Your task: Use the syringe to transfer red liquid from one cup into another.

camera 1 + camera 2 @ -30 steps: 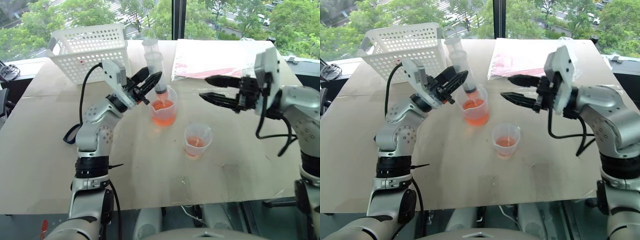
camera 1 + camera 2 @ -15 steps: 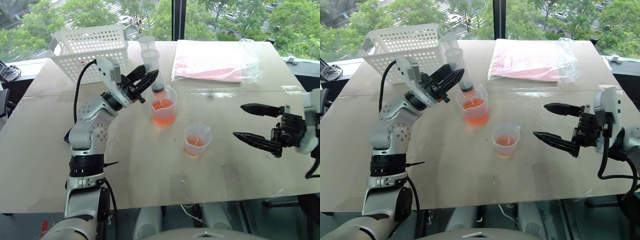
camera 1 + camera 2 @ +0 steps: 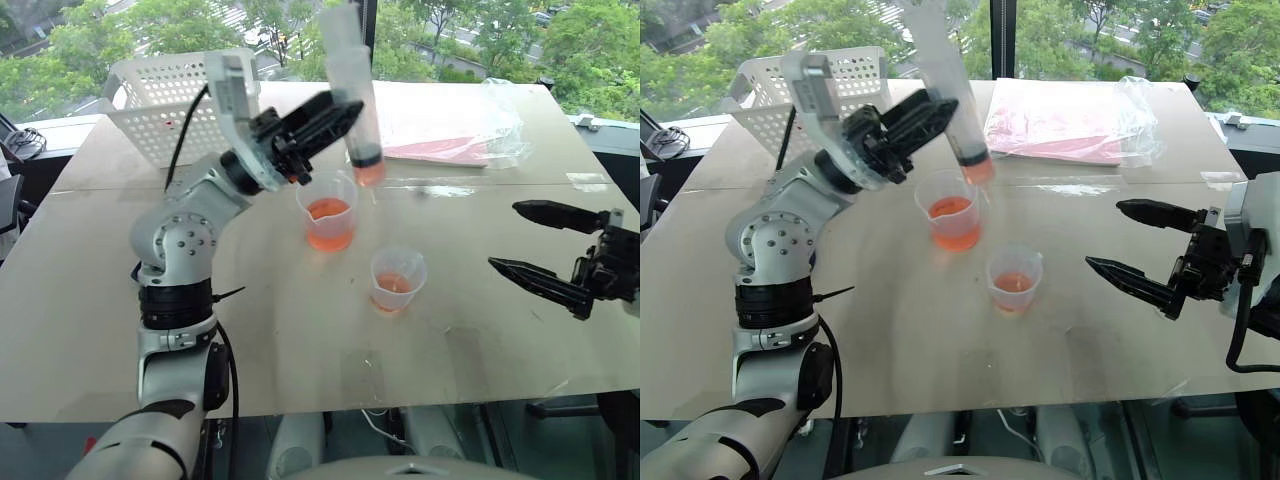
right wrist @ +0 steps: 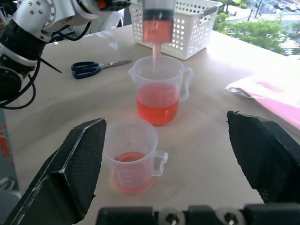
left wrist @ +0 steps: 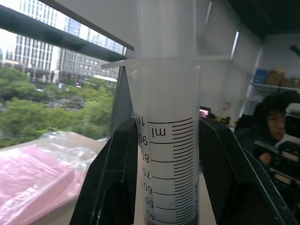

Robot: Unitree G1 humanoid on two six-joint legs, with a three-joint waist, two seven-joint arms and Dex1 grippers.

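**A:** Left eye view: the left hand point(image 3: 335, 118) is clamped on the barrel of the syringe point(image 3: 352, 80), which it holds upright in the air above the worktop point(image 3: 300, 330). Where is the tip?

**B:** The tip hangs over the rim of the larger spouted cup point(image 3: 328, 210), clear of it. A band of red liquid point(image 3: 367, 172) sits in the bottom of the barrel. From the left wrist view the black fingers point(image 5: 117, 178) press the printed scale on either side.

**A:** And the cups?

**B:** The larger cup stands near the middle of the worktop, partly filled with the same orange-red liquid. The smaller cup point(image 3: 397, 280) stands just in front of it, slightly to the robot's right, apart from it, with a shallow pool of red at its bottom.

**A:** The other arm?

**B:** The right hand point(image 3: 535, 245) hovers at the right edge of the worktop, well apart from both cups, its two fingers spread wide and holding nothing. It points toward the cups.

**A:** What else lies around?

**B:** A white perforated basket point(image 3: 170, 100) stands at the far left corner. A clear bag over pink sheets point(image 3: 450, 125) lies at the far right. Blue-handled scissors point(image 4: 91, 69) lie near the basket. A person point(image 5: 274, 126) sits in the background of the left wrist view.
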